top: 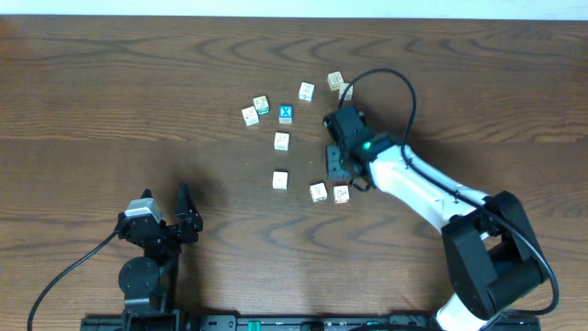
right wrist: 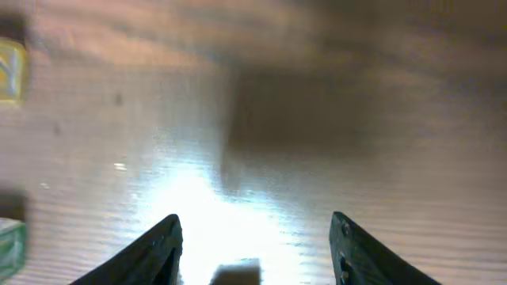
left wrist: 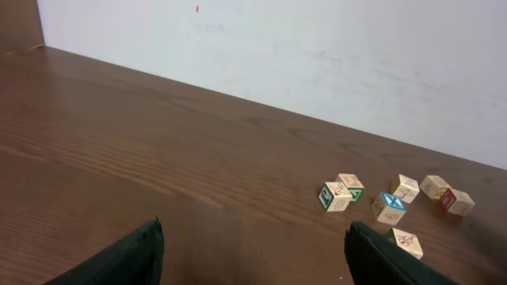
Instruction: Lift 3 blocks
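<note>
Several small cream cubes lie scattered on the wooden table. Three of them, one [top: 280, 179], a second [top: 318, 191] and a third [top: 341, 194], sit in a loose row just in front of my right gripper [top: 333, 164]. In the right wrist view that gripper [right wrist: 253, 245] is open. A bright glare on the table shows low between the fingers. My left gripper [top: 184, 218] rests at the near left, far from the cubes. It stands wide open [left wrist: 253, 253] over bare wood.
A blue-faced cube with a white X [top: 286, 114] sits among more cubes [top: 261, 104] at the back centre; the same group [left wrist: 389, 207] shows at the right of the left wrist view. The right arm's cable [top: 404, 92] loops over the back right.
</note>
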